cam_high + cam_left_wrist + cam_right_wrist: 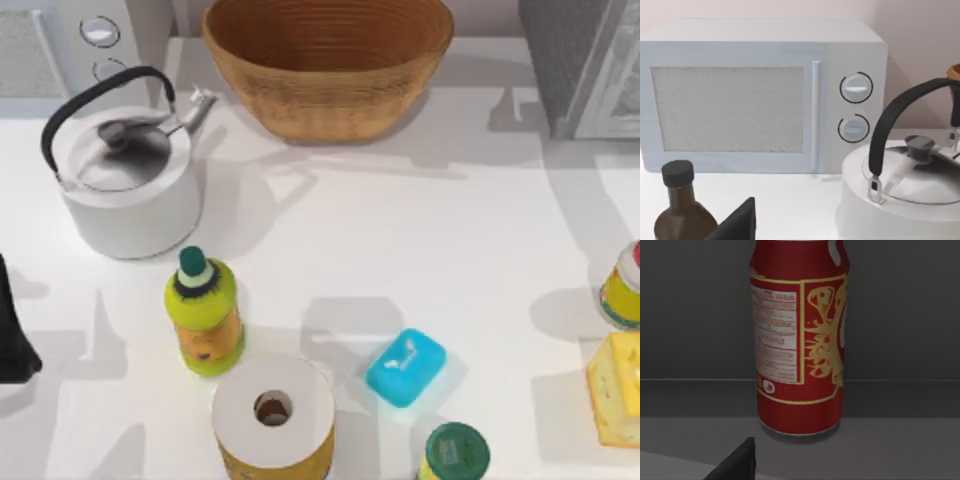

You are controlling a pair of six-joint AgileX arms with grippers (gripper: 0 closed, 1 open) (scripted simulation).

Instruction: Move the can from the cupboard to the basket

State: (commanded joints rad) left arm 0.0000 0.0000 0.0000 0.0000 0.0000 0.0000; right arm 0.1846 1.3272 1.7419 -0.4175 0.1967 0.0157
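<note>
The can [799, 340] stands upright on the dark cupboard [585, 60] shelf right ahead of the right arm's jaws, lined up for a grasp, though I cannot tell how they're set; the basket [328, 65] waits apart.

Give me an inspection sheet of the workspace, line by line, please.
Surface: white table, no spills seen.
Job's things: red can upright on a grey shelf in a dark enclosure; cupboard at the top view's far right; basket at the far middle, nothing seen inside.
Clutter: kettle, microwave, green-capped yellow bottle, paper roll, blue soap bar, green-lidded jar, yellow-labelled tin, yellow block, dark bottle.
Grippers: left arm parked at the table's left edge; right gripper facing the can, not touching it.
Cables: nothing seen.
Surroundings: pale wall behind the microwave.
</note>
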